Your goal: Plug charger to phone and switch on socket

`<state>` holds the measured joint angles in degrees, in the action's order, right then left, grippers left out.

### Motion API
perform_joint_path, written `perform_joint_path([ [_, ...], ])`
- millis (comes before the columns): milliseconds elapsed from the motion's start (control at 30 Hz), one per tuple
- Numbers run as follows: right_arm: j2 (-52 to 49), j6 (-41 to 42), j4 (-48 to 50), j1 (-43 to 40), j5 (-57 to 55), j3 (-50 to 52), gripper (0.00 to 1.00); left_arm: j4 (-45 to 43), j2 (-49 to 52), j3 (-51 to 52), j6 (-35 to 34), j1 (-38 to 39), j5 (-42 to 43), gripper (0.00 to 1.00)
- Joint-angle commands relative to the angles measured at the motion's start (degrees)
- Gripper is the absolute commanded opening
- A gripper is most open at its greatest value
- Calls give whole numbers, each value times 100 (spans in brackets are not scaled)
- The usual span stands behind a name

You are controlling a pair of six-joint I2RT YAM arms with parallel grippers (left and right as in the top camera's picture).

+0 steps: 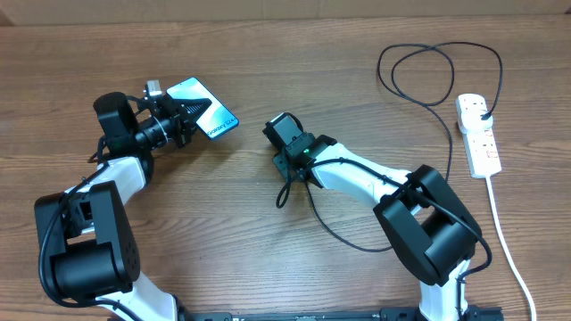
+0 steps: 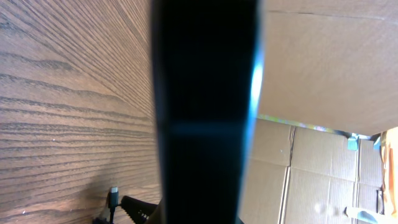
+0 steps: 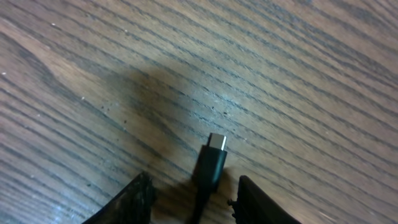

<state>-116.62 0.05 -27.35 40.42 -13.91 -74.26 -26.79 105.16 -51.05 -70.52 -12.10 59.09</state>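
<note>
Brown wooden table [image 1: 294, 45] carries it all. Near its left edge, the left gripper [image 1: 183, 118] is pressed tight on a slim phone [image 1: 203, 105] with a light blue screen. The phone's long side slants toward the middle of the table, so its right short end faces the other arm. In the middle, the right gripper [image 3: 194, 183] has its two fingers spread on each side of the thin black charger [image 3: 211, 163], not yet squeezing it. The little metal tip seems to point left toward the phone. By the right edge lies the small white socket [image 1: 478, 134].
</note>
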Motion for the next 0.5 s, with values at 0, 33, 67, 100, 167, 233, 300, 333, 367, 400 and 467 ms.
perform_joint_path([
  [0, -205, -13, 31, -28, -59, -96, 39, -42, -55, -85, 70, 0, 153, 4],
  [33, -232, -13, 24, -31, -59, -96, 38, -39, -55, -85, 68, 0, 162, 4],
  [67, -258, -11, 24, -31, -59, -96, 36, -42, -55, -85, 70, 0, 160, 4],
  [100, -275, -11, 22, -31, -59, -96, 33, -42, -55, -85, 70, 0, 160, 4],
  [167, -289, 11, 22, -33, -63, -96, 26, -42, -55, -85, 70, 0, 162, 4],
  [233, -289, 11, 17, -33, -61, -96, 22, -42, -55, -85, 70, 0, 160, 4],
  [300, -289, 11, -35, -33, -61, -96, 18, -42, -55, -85, 70, 0, 162, 4],
  [333, -289, 11, -76, -33, -61, -96, 15, -42, -55, -85, 70, 0, 184, 4],
  [367, -289, 13, -131, -33, -61, -96, 13, -42, -55, -85, 70, 0, 190, 4],
  [400, -289, 11, -197, -33, -61, -96, 10, -42, -55, -85, 70, 0, 199, 4],
  [467, -289, 11, -284, -37, -61, -96, 4, -42, -55, -85, 70, 0, 199, 4],
])
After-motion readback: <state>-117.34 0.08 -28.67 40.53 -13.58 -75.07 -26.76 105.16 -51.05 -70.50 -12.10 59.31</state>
